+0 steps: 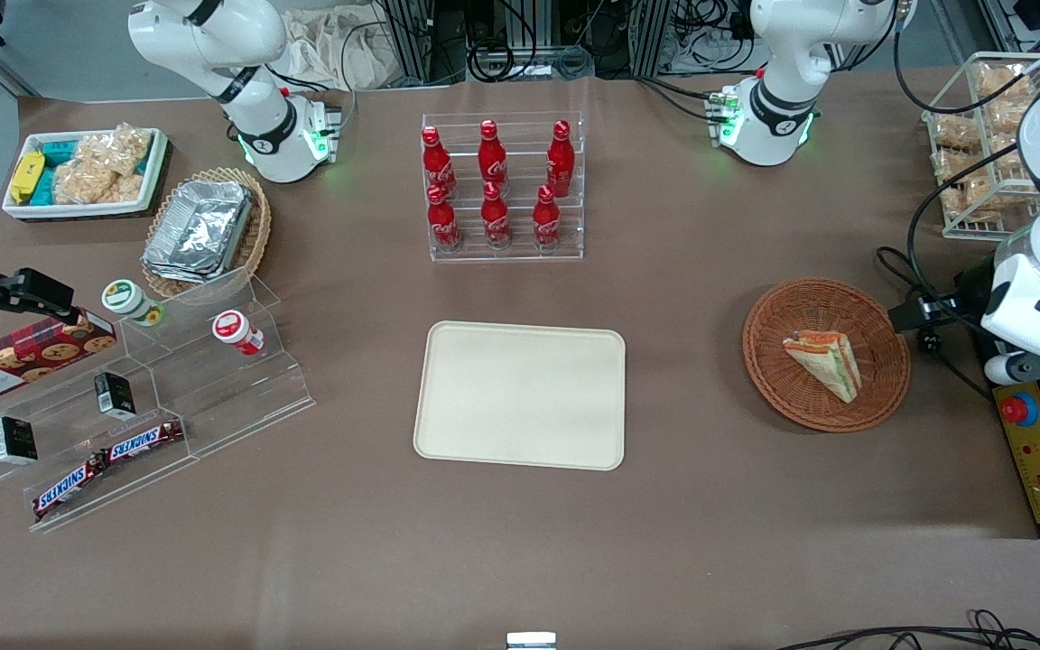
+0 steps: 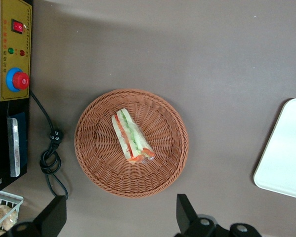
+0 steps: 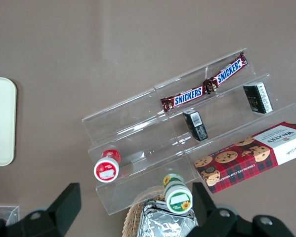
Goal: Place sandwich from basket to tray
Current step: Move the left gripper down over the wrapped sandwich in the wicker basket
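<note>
Above the basket (image 2: 131,143) rim, the hand (image 2: 120,217) hangs spread, clear of the sandwich (image 2: 132,137).

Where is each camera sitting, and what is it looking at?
Front view: high above the table, looking down at the tray, the basket with the sandwich, and both arms' bases.
Left wrist view: on the working arm, looking straight down at basket and sandwich; its open hand shows, high over the basket's edge.
Right wrist view: on the parked arm, looking down at the snack shelf.
All three show the tray.
</note>
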### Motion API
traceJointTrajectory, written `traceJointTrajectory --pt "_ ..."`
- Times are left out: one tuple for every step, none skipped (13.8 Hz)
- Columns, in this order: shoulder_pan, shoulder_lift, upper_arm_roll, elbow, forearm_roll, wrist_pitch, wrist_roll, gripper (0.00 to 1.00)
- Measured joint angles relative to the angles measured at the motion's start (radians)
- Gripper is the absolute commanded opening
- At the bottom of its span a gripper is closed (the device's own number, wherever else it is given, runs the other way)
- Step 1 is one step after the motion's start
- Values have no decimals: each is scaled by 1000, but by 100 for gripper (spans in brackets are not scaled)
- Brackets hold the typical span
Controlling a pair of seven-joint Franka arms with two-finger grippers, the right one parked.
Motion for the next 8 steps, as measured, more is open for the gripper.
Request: traceJointTrajectory --pt "0 2 0 3 0 0 0 100" --pt "0 2 0 3 0 0 0 100" --pt "0 3 0 4 0 0 0 100" --pt "0 5 0 4 1 0 0 100" --pt "1 9 0 4 1 -1 0 100" --pt "1 15 0 3 2 -1 -4 100" --pt "2 24 2 3 1 -1 -27 100" --pt "3 33 2 0 1 -1 -87 100"
